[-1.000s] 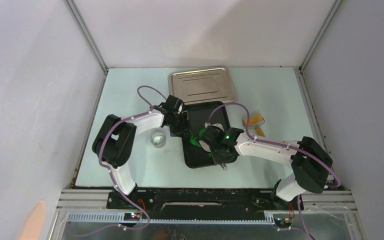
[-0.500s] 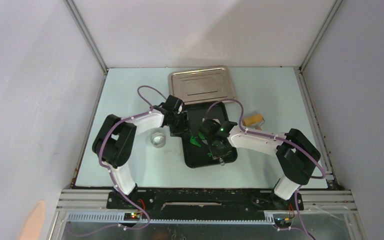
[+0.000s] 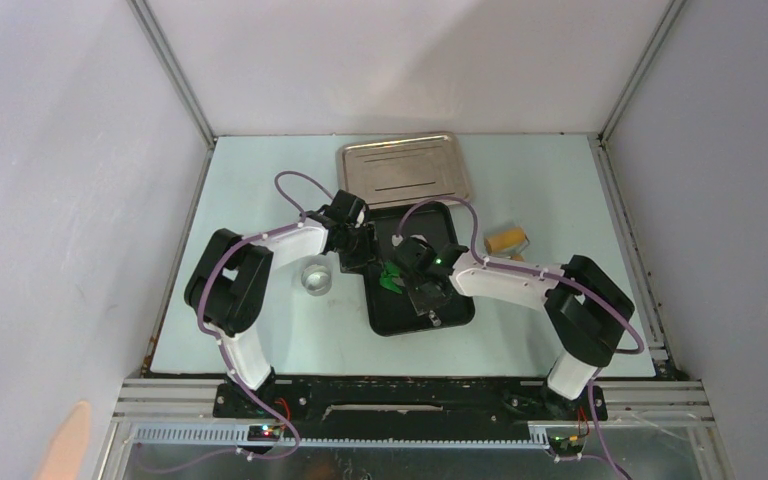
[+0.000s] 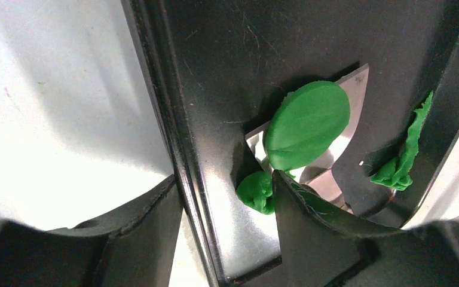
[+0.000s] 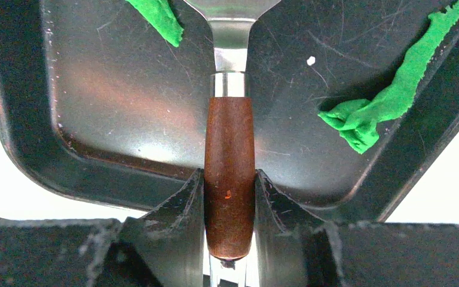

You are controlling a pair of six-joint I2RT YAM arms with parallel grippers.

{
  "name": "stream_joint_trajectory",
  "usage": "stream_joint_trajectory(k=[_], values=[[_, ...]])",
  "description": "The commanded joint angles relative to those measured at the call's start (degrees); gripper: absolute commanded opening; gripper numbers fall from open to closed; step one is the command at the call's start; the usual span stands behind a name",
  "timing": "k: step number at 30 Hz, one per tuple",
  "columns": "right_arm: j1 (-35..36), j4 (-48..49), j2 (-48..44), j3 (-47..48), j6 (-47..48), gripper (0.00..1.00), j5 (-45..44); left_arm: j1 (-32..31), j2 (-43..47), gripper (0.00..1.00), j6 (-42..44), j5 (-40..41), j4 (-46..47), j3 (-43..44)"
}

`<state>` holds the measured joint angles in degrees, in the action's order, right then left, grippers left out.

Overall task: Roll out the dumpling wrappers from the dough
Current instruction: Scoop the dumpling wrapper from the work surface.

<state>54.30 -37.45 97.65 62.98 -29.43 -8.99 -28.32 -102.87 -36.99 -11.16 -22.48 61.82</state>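
— Down on the black tray (image 3: 395,318), left half, sits the one that counts: a wrapper (image 4: 308,125), bright green, flat and thin, smooth on top with a clean edge. From the left wrist it reads as slightly oval rather than a true circle.

— And what's under it?

— Steel! It's lying on the blade of a spatula (image 5: 229,149). A bare corner of blade shows beyond the far edge of the disc, and more of it shows at the near edge.

— Who has the spatula?

— Right pincer (image 5: 230,179), both fingers clamped tight on the brown wooden handle, one on each side. The handle runs straight up to a metal collar and then the blade.

— Any dough left over?

— A small dough lump (image 4: 256,191), rounded and knobbly, same vivid green. It's just beside the near edge of the wrapper, hard against the tip of the left arm's inner finger. Over by the tray's right wall there are scraps (image 4: 406,149), a long ragged strip bunching into a crumpled wad at the near end.

— Left pincer?

— Left pincer (image 4: 224,179) stands open, astride the tray's left rim, one finger outside over the pale surface (image 3: 260,190) and one inside the tray. The gap is far wider than the rim, so nothing is clamped.

— And around the tray?

— Steel tray (image 3: 403,170) just behind it, a tan roller (image 3: 507,241) off to the right, and a shiny ring (image 3: 315,278) on the left, near the left arm.
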Motion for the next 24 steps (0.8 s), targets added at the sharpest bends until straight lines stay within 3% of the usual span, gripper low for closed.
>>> stream_joint_trajectory(k=[1,9,15,24], values=[[0.1,4.55,0.68,2.14,1.51,0.0,-0.24,-0.78,-1.6,0.61,1.88,0.23,-2.8,-0.82],[-0.98,2.2,-4.63,2.15,2.55,0.0,-2.59,-0.78,1.52,0.6,2.09,0.57,-4.58,0.3],[-2.77,-1.4,-8.12,4.02,5.86,0.0,-4.51,-0.78,8.86,0.61,2.53,0.25,-8.02,2.59],[-7.31,-0.67,-10.67,6.61,10.88,0.0,-5.85,0.32,12.3,0.62,3.83,0.94,-13.74,11.1]])
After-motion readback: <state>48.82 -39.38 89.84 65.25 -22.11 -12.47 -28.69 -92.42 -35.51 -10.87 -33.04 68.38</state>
